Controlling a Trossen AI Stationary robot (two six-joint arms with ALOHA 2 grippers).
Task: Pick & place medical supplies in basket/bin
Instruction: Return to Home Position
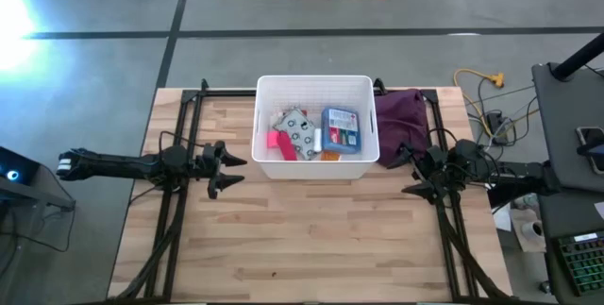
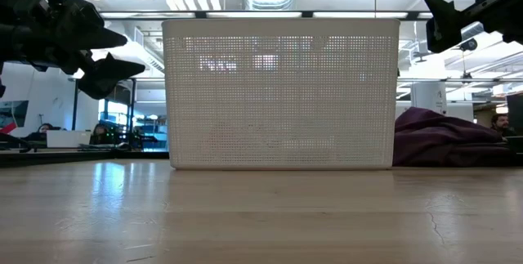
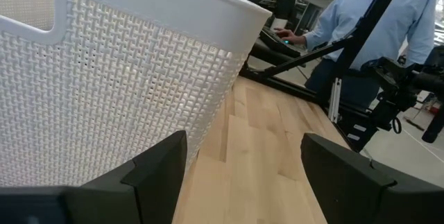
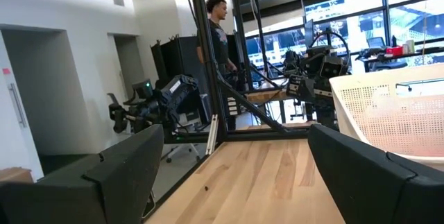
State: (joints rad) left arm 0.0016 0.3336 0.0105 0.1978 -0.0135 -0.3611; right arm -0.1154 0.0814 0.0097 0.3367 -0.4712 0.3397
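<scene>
The white basket (image 1: 315, 85) stands on the table's far middle and fills the centre of the low view (image 2: 281, 92). Inside it lie the flat blue box (image 1: 342, 127), the grey-white patterned pack (image 1: 299, 133), a pink-red piece (image 1: 280, 143) and other small items. My left gripper (image 1: 236, 171) hovers open to the left of the basket, near its front corner, with the basket wall (image 3: 104, 92) close ahead of its fingers. My right gripper (image 1: 401, 173) hovers open to the right of the basket. Neither holds anything.
A maroon cloth (image 1: 401, 114) lies on the table against the basket's right side, also in the low view (image 2: 445, 137). Bare wooden tabletop (image 1: 311, 239) spreads in front of the basket. People stand beyond the table: one in a blue shirt (image 3: 374, 16), another farther off (image 4: 218, 33).
</scene>
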